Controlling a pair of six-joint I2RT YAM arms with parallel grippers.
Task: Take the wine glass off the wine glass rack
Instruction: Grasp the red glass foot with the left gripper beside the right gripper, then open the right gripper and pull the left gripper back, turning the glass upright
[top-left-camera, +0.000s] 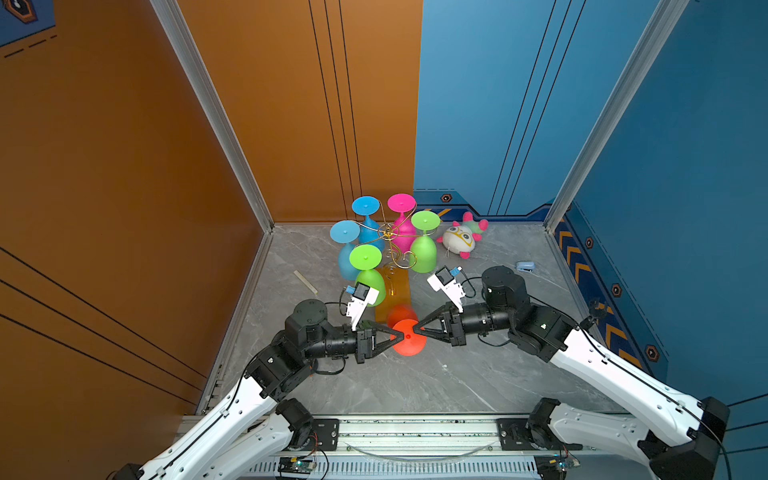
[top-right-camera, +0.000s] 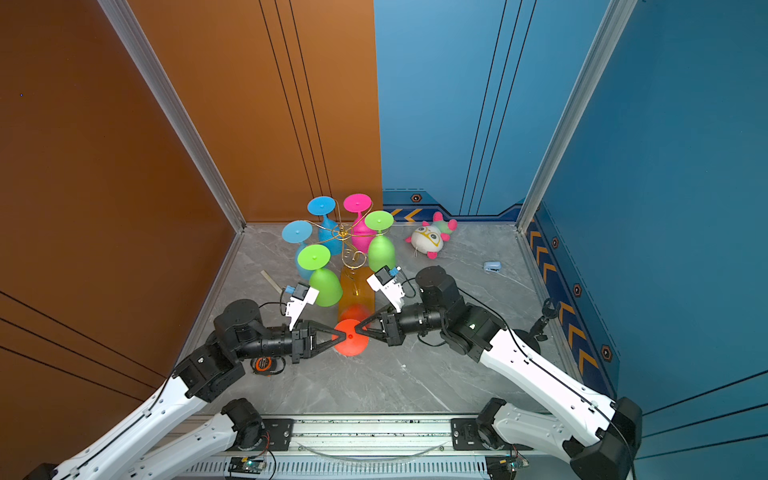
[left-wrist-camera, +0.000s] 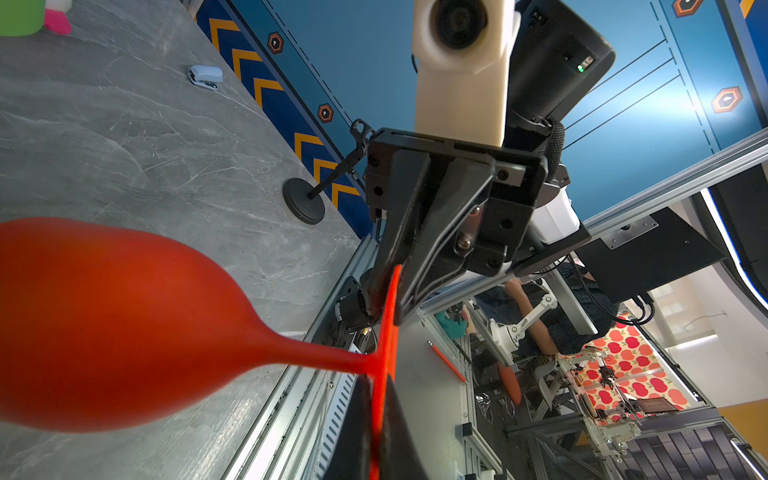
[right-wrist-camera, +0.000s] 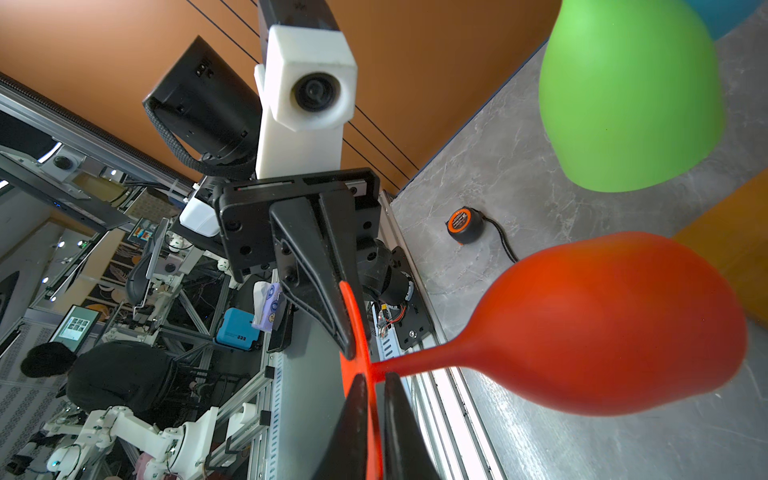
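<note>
A red wine glass (top-left-camera: 409, 338) hangs upside down in the air in front of the wine glass rack (top-left-camera: 388, 237), free of its gold wire arms. My left gripper (top-left-camera: 400, 334) is shut on the rim of its flat foot (left-wrist-camera: 384, 328). From the opposite side my right gripper (top-left-camera: 417, 330) straddles the same foot (right-wrist-camera: 357, 332), its jaws a little apart, with a thin gap beside one finger (right-wrist-camera: 399, 415). The red bowl (right-wrist-camera: 602, 328) points down over the rack's orange-brown base (top-left-camera: 392, 291). Several blue, pink and green glasses (top-left-camera: 424, 249) still hang on the rack.
A plush toy (top-left-camera: 459, 239) lies right of the rack, and a blue stapler (top-left-camera: 525, 266) further right. A pale strip (top-left-camera: 305, 281) lies on the left. An orange tape measure (top-right-camera: 264, 365) sits under the left arm. A black stand (top-left-camera: 596, 309) is by the right wall.
</note>
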